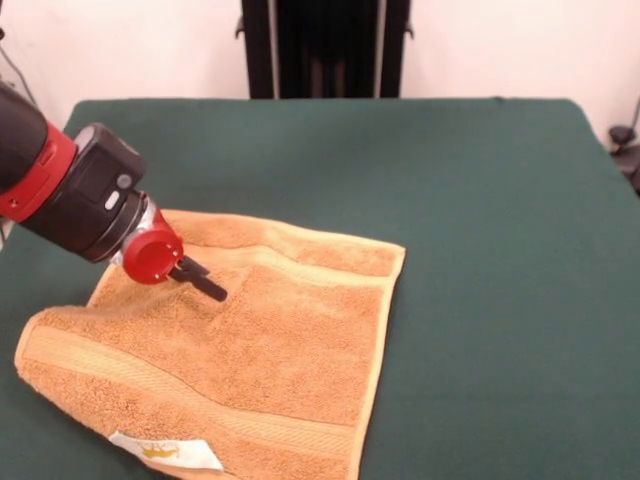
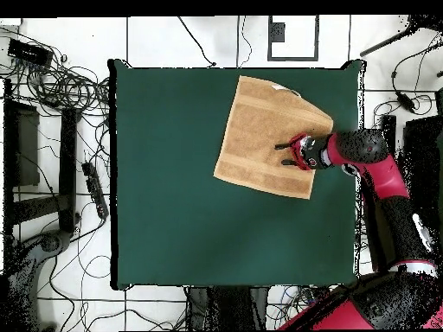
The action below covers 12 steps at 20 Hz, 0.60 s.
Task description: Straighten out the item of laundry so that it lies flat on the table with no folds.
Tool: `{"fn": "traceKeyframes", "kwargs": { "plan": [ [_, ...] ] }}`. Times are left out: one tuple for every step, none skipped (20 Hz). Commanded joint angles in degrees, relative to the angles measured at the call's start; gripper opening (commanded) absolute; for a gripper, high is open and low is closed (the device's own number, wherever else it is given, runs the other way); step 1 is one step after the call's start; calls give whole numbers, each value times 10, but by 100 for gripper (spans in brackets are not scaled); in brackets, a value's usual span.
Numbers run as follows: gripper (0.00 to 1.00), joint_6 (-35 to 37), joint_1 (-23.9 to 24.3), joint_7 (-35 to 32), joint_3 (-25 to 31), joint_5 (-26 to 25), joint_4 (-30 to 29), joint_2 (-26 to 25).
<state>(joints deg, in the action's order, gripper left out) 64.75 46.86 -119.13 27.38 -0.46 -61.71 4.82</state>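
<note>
The orange-tan towel (image 1: 270,350) lies on the dark green table (image 1: 480,200), at the near left in the front view. Its left part is rumpled, with a raised crease running across it. A white tag (image 1: 165,452) shows at its near edge. My gripper (image 1: 208,285) hangs low over the towel's middle left, black fingers pointing down at the cloth, wide apart and holding nothing. In the overhead view the towel (image 2: 260,134) lies at the table's (image 2: 173,173) upper right with one corner cut off diagonally, and the gripper (image 2: 282,154) is over its right side.
A black structure (image 1: 325,48) stands at the table's far side. The towel's near edge lies close to the table's front edge. Cables (image 2: 60,86) and dark equipment lie on the floor beside the table.
</note>
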Motion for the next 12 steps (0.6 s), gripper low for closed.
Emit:
{"fn": "traceKeyframes", "kwargs": {
  "plan": [
    [100,32,-35,157,55,-21,-71,-97],
    [100,31,-34,155,56,-20,-72,-97],
    [100,28,-33,153,57,-18,-76,-96],
    [100,24,-32,151,59,-17,-80,-95],
    [100,17,-30,147,62,-15,-84,-95],
    [100,10,-29,144,64,-12,-89,-95],
    [100,2,-28,139,69,-7,-92,-99],
    [100,-9,-25,138,74,-3,-99,-101],
    [100,-18,-25,137,78,-2,-102,-103],
    [100,-27,-25,135,82,-1,-105,-105],
    [100,-30,-27,125,80,0,-105,-105],
    [100,-32,-26,120,81,2,-108,-104]
  ]
}}
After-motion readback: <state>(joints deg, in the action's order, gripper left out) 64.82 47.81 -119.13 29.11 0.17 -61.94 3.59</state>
